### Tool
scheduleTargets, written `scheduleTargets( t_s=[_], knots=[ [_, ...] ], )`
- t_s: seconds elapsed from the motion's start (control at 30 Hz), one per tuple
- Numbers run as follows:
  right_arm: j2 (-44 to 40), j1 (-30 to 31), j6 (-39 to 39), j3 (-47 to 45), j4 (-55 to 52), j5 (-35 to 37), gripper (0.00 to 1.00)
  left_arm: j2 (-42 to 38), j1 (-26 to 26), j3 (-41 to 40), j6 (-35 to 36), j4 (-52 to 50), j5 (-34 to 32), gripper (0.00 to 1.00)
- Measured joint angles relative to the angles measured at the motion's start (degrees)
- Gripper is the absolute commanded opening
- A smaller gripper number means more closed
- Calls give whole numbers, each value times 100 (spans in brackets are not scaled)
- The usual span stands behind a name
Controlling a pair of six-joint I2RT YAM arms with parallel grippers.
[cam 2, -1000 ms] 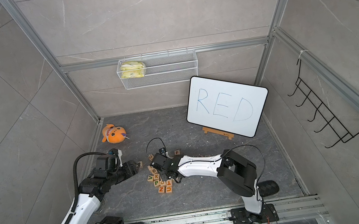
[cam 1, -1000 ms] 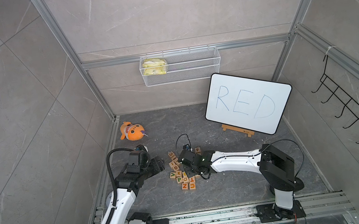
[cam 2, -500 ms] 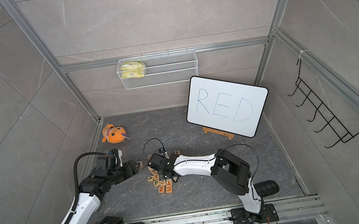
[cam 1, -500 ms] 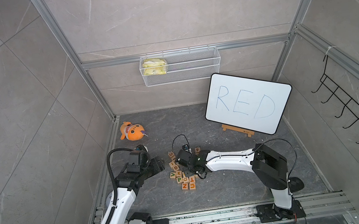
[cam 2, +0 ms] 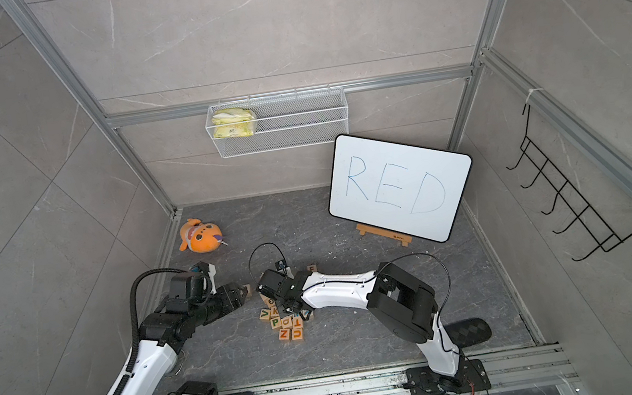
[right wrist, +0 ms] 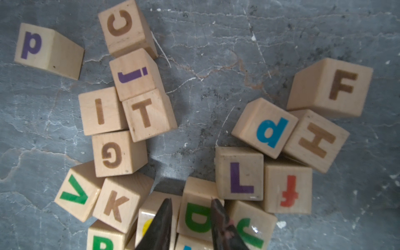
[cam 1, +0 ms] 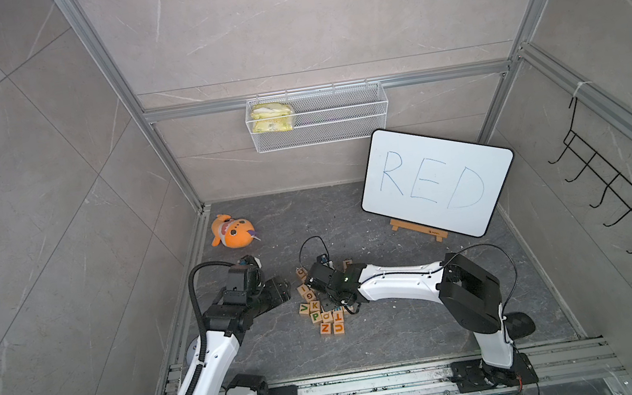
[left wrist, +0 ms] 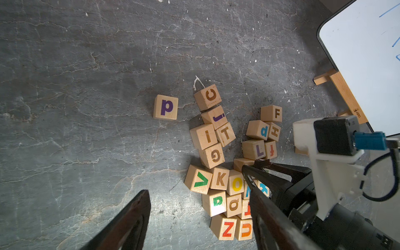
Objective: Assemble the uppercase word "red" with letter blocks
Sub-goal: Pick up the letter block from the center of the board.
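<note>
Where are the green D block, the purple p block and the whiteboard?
green D block [right wrist: 196,215]: right wrist view, on its letter.
purple p block [left wrist: 166,107]: left wrist view, on its letter.
whiteboard [cam 1: 438,181]: a top view, face centre.

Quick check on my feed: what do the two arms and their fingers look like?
The left arm and right arm have white links and black joints. The left carries a ribbed black hose; the right a thin looped black cable and a green light. The fingers are dark and tapered.
</note>
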Motion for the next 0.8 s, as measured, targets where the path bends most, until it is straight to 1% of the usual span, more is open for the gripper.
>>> scheduleTargets(
  t_s=[0.43, 0.8],
  knots=[
    [-2, 11, 2, 0, -221, 348, 34, -50, 24, 0, -15, 4, 31, 76],
    [-2, 17, 155, 0, -216, 280, 34, -76, 26, 0, -15, 26, 33, 76]
  ],
)
